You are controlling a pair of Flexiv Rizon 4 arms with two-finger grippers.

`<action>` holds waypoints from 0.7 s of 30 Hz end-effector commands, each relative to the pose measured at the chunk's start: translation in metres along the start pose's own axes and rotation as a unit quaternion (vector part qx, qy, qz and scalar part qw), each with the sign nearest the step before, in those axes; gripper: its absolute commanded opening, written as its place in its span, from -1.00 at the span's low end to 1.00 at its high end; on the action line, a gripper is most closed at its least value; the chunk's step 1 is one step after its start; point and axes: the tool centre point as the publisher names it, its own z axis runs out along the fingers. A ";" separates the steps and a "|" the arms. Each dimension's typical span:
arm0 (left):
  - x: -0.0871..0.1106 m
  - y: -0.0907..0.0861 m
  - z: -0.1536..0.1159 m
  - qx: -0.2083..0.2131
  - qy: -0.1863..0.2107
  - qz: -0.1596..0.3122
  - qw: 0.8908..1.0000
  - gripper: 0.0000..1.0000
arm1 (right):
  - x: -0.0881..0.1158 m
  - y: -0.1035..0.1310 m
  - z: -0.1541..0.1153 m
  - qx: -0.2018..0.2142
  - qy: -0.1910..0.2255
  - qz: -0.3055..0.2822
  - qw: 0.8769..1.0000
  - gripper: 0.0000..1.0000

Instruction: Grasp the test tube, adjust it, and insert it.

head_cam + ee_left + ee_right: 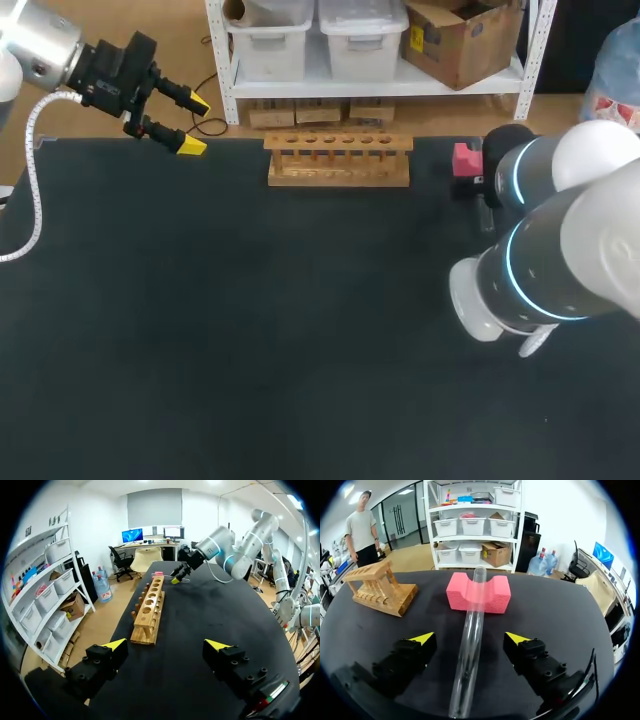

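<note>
The test tube (476, 605) lies lengthwise between the right gripper (467, 639)'s fingers, which stand wide apart with neither touching it. Its open far end reaches the notch of the pink foam block (495, 597). The block sits close to the back edge of the black table (250, 330), well apart from the wooden rack (338, 160), which also stands near that edge. The left gripper (190, 125) hangs spread open with nothing in it at the back left corner, well clear of the rack.
</note>
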 end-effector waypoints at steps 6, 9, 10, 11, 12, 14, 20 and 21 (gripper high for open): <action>0.000 0.000 0.000 -0.001 0.000 0.001 1.000 1.00 | -0.003 -0.002 0.008 -0.013 0.003 0.001 1.000 -0.07; 0.000 0.000 0.000 -0.001 0.000 0.001 1.000 1.00 | -0.003 -0.002 0.009 -0.012 0.004 0.002 1.000 -0.04; 0.000 0.000 0.000 -0.001 0.000 0.001 1.000 1.00 | -0.004 -0.002 0.010 -0.012 0.004 0.002 1.000 -0.04; 0.000 0.000 0.000 -0.001 0.000 0.001 1.000 1.00 | -0.004 -0.002 0.010 -0.012 0.003 0.002 1.000 -0.04; 0.000 0.000 0.000 -0.001 0.000 0.001 1.000 1.00 | -0.004 -0.002 0.010 -0.011 0.003 0.002 1.000 -0.04; 0.000 0.000 0.000 -0.001 0.000 0.001 1.000 1.00 | -0.004 -0.003 0.010 -0.010 0.004 0.002 1.000 -0.07; 0.000 0.000 0.000 -0.001 0.000 0.001 1.000 1.00 | -0.004 -0.003 0.010 -0.006 0.004 0.000 1.000 -0.13; 0.000 0.000 0.000 -0.001 0.000 0.001 1.000 1.00 | -0.004 -0.004 0.010 -0.005 0.004 0.000 1.000 -0.15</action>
